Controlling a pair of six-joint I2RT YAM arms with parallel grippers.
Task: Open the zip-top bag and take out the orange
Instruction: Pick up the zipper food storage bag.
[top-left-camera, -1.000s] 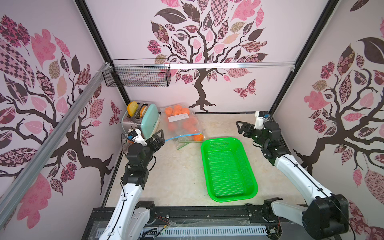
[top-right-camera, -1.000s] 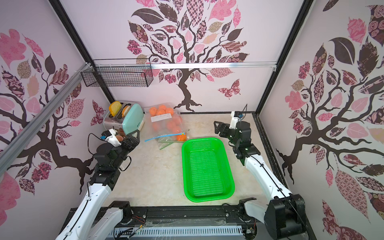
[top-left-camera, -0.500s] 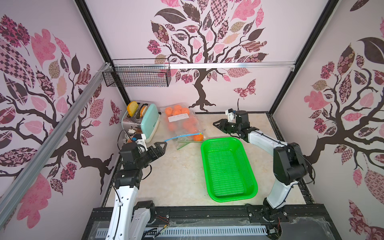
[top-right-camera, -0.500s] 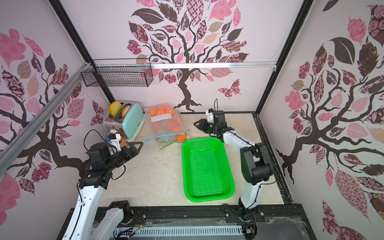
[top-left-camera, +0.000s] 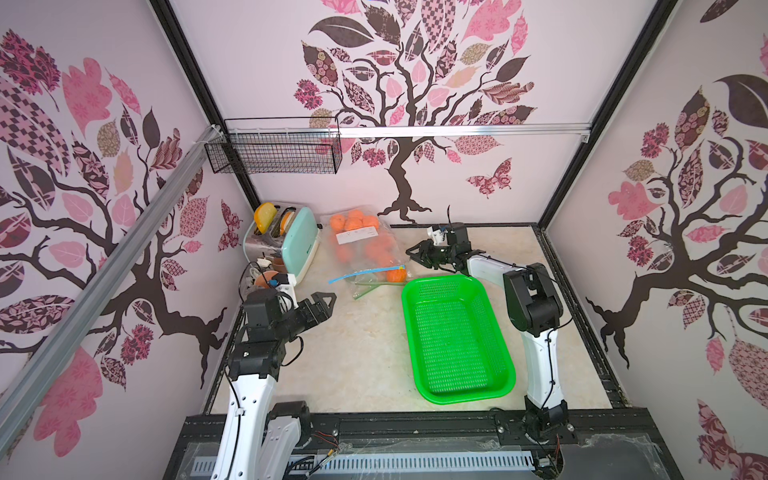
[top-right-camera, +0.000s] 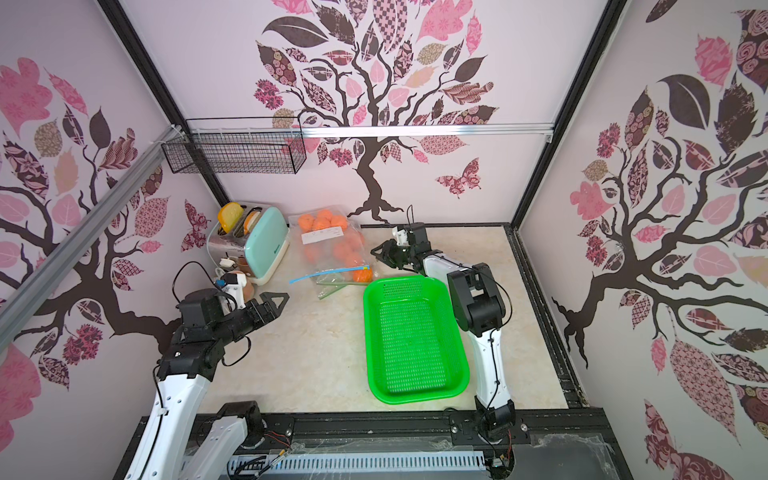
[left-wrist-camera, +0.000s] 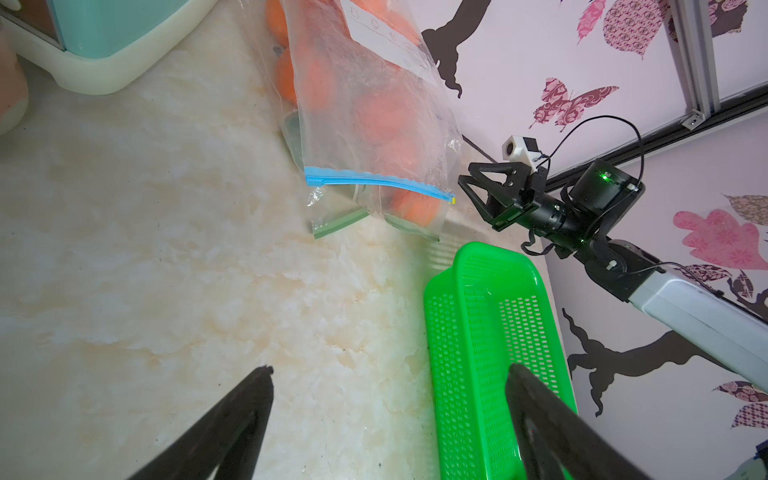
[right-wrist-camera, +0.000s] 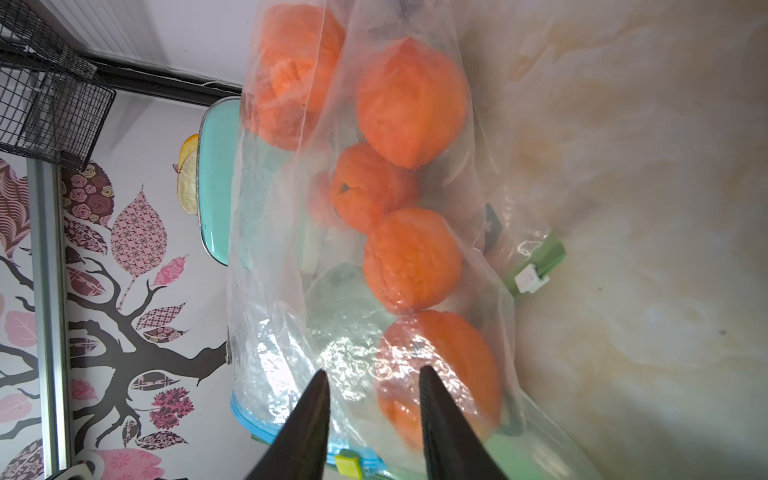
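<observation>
- Plastic film, clear and crinkled, is what I am working on: the zip-top bag (top-left-camera: 360, 243) lies on the pale marbled table (top-left-camera: 353, 353) near the back wall, just beside the mint toaster (top-left-camera: 300, 243), with a white label on its upper face.
- I see several oranges through the film. One orange (top-left-camera: 395, 275) sits at the mouth end, just in front of the blue zip strip (top-left-camera: 368, 272) and nearest the green basket (top-left-camera: 441, 282).
- From my left wrist camera the strip runs as one unbroken line, so the mouth looks shut to me. A small yellow slider (left-wrist-camera: 453, 200) sits at the end facing the right arm.
- Under the mouth end a second bag with a green strip (top-left-camera: 365, 291) pokes out flat on the table.
- My right gripper (top-left-camera: 412, 253) is low at the slider corner of the bag, jaws partly spread with a clear gap.
- In the right wrist view its two fingers (right-wrist-camera: 316, 399) frame crinkled film and that nearest orange. I cannot tell whether the tips touch the plastic.
- My left gripper (top-left-camera: 326, 305) hovers over bare table on the toaster side, well apart from the bag, with its jaws spread wide.
- The green basket stands just beside the bag's mouth, next to the right arm.
</observation>
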